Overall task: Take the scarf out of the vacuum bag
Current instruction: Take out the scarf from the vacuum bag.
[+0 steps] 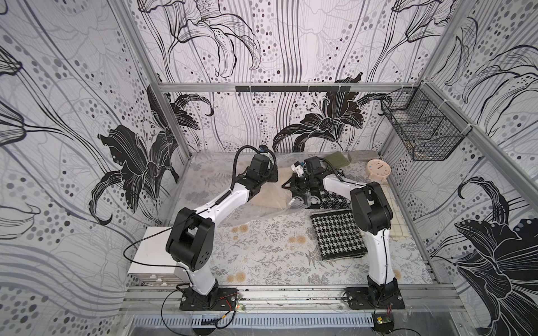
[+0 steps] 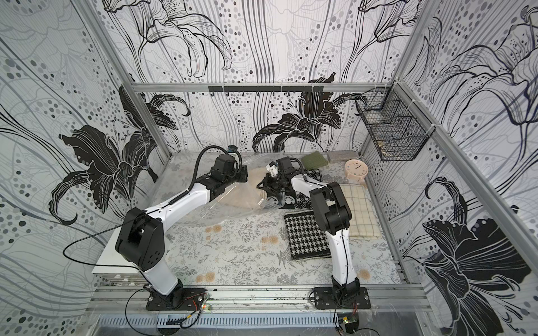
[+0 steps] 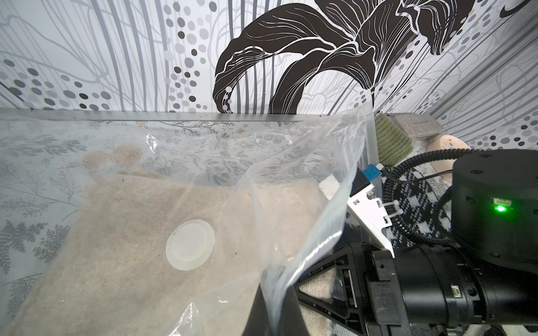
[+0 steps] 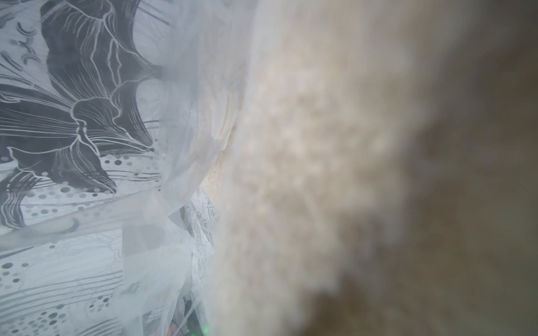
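Counter (image 1: 256, 261) under a leaf-print cover spans your whole cell. Across its back-centre lies the vacuum bag (image 3: 203, 151), clear and crinkled. Its mouth is turned toward your right arm, and its upper sheet is lifted off the lower one there. Inside it you have the scarf (image 3: 116, 232), a flat beige knit filling much of the bag. In both top views it shows as a pale patch between the two wrists. You cannot tell whether its near corner has passed the mouth.

A folded houndstooth cloth (image 1: 337, 235) lies near the bag's mouth corner, on the side toward the arm bases. A cream checked cloth (image 2: 358, 209) lies past your right arm, by the right wall.

Your left end effector (image 1: 270, 176) reaches over the bag from the left and is clenched. In the left wrist view a raised fold of the bag's film runs up into it. Your right end effector (image 1: 295, 193) sits in the bag's mouth, jaws closed down. The right wrist view gives you only blurred beige knit against the lens, so you cannot tell whether any scarf is pinched.

At the back right sit a green folded cloth (image 1: 336, 159) and a pink clock (image 1: 378, 170). The round white valve disc (image 3: 190, 248) lies on the bag's upper sheet, over the scarf.
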Robot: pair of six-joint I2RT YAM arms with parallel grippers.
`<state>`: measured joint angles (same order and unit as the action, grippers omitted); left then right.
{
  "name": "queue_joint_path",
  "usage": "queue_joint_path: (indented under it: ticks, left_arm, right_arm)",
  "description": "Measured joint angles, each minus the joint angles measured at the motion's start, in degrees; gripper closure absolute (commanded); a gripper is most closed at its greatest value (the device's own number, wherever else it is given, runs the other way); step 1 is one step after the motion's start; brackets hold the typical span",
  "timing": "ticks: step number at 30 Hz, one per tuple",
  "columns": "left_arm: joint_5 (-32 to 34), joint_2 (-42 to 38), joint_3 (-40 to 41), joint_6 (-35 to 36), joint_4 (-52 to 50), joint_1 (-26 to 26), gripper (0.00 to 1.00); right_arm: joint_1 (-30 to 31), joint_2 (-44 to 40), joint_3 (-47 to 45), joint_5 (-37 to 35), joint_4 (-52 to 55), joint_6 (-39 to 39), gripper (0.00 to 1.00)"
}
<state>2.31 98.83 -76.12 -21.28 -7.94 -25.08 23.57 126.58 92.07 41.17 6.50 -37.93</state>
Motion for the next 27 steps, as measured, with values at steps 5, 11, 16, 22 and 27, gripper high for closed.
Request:
queue_joint_path:
  ticks: [5, 11, 16, 22, 27]
  left_arm:
    - [0.11, 0.0, 0.0, 0.0, -0.11, -0.04, 1.0]
    - [0.22, 0.0, 0.0, 0.0, -0.37, -0.17, 1.0]
    - [0.31, 0.0, 0.0, 0.02, -0.42, -0.22, 1.0]
    - [0.52, 0.0, 0.0, 0.02, -0.46, -0.37, 1.0]
    - [0.94, 0.0, 0.0, 0.04, -0.57, -0.55, 1.0]
  right_arm:
    - [-0.72, -1.11, -2.49, 0.76, -1.79, -0.66, 1.0]
    - [-1.49, -2.19, -3.52, 2.64, -4.0, -2.01, 1.0]
    - [-1.77, -3.23, -4.46, 3.67, -5.11, -2.19, 1.0]
    - [-2.29, -3.54, -4.63, 4.35, -5.31, -2.14, 1.0]
    - [-2.71, -3.56, -4.68, 4.33, -4.98, -1.7, 1.0]
